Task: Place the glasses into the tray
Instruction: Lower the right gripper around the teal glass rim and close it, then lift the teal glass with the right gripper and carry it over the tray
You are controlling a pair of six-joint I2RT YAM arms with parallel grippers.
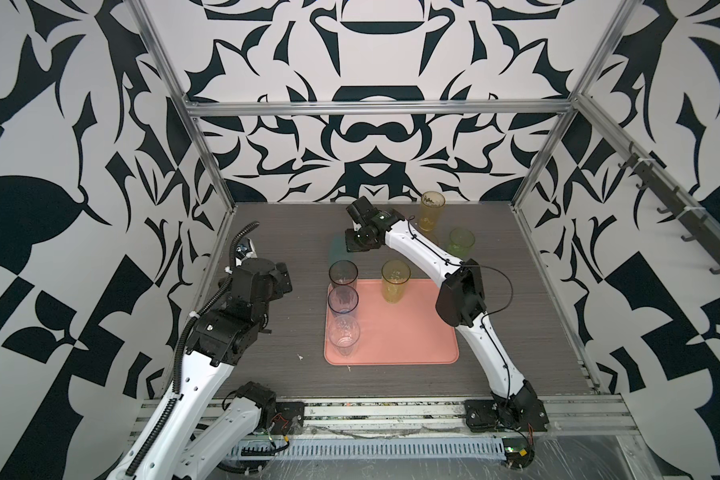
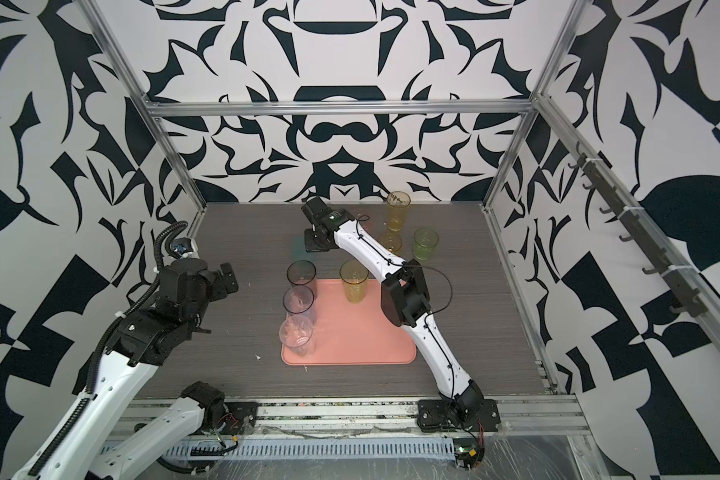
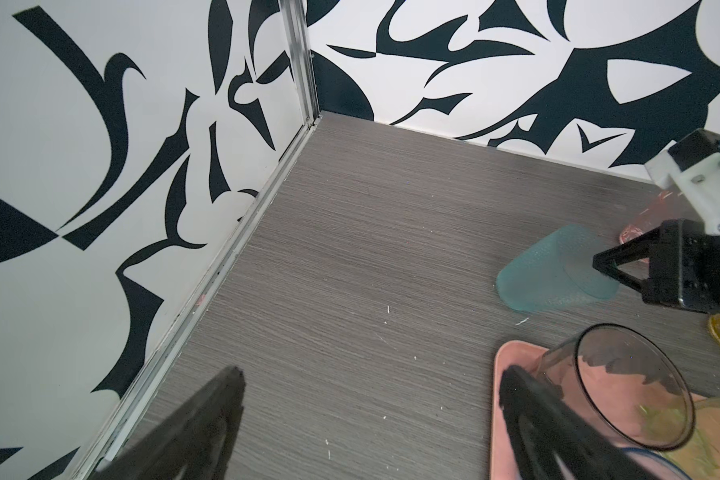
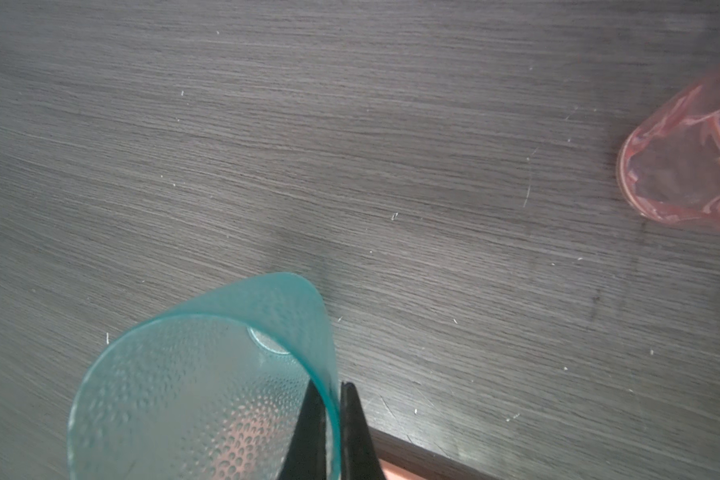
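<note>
At the left of both top views the left arm is kept back from the tray. In its wrist view the left pincer point(image 3: 373, 374) is seen with its black fingers spread wide apart and empty over the grey wood-grain table point(image 1: 275, 374), presumably parked clear of the other arm. Along the left edge of the salmon-pink tray point(image 1: 412, 332), a flat rectangle with rounded corners and a low rim, three tall tapered translucent glasses are stood upright in a close row. The smoky grey tumbler point(image 1: 343, 274) is uppermost, the blue tumbler point(image 1: 343, 302) next and the clear tumbler point(image 1: 344, 336) lowest, so room is left for the rest. Just above that row, off the tray, the teal tumbler point(image 4: 208, 395) is held tilted. Its dimpled wall is pinched at the rim by the right pincer point(image 4: 329, 390), one finger inside and one outside, a grip judged suited to so thin a cup. Whether its base is off the table cannot be told. An amber tumbler point(image 1: 395, 280) is stood at the tray's upper edge. Towards the upper right, a pink tumbler point(image 4: 682, 166), a tall yellow tumbler point(image 1: 432, 210) and a short green tumbler point(image 1: 461, 241) remain on the table.
</note>
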